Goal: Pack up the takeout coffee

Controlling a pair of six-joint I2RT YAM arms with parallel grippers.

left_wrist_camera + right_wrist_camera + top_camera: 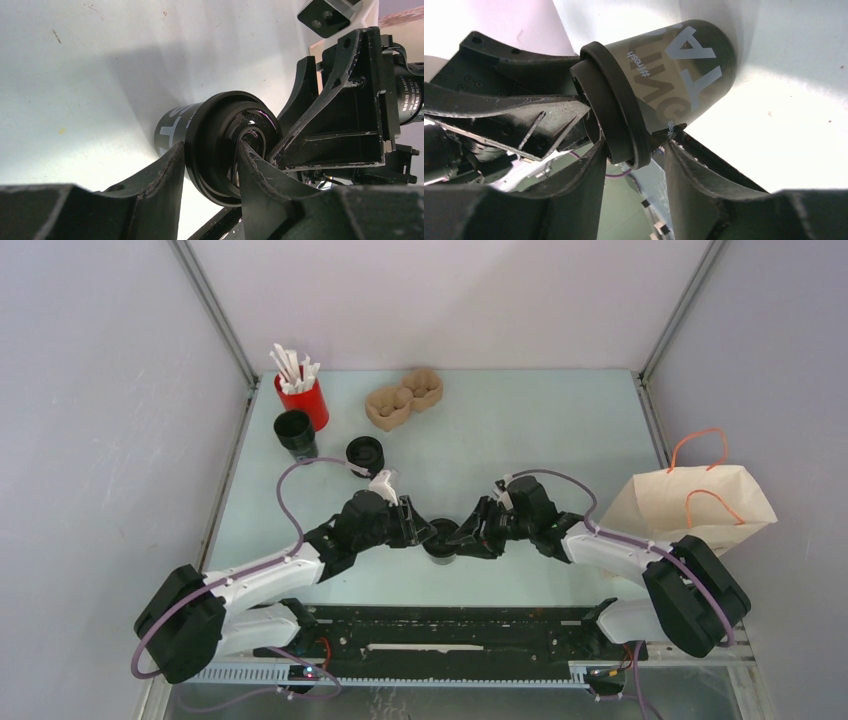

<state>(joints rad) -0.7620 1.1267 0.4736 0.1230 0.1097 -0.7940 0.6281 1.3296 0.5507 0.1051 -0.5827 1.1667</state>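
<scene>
The takeout coffee [440, 543], a small black cup with white lettering and a black lid, is between my two grippers near the table's front middle. My left gripper [428, 532] is shut on it. In the left wrist view one finger lies across the lid top and the other presses below the lid rim of the cup [220, 145], which sits in the left gripper [210, 155]. My right gripper [462, 536] comes in from the other side. Its fingers straddle the lid rim of the cup [674, 70], with the right gripper [634, 145] narrow but open.
A brown paper bag [700, 502] with orange handles lies at the right. At the back left are a red cup of white sticks [303, 398], an open black cup [295, 430], a squat black round piece [365, 453] and a cardboard cup carrier [403, 398].
</scene>
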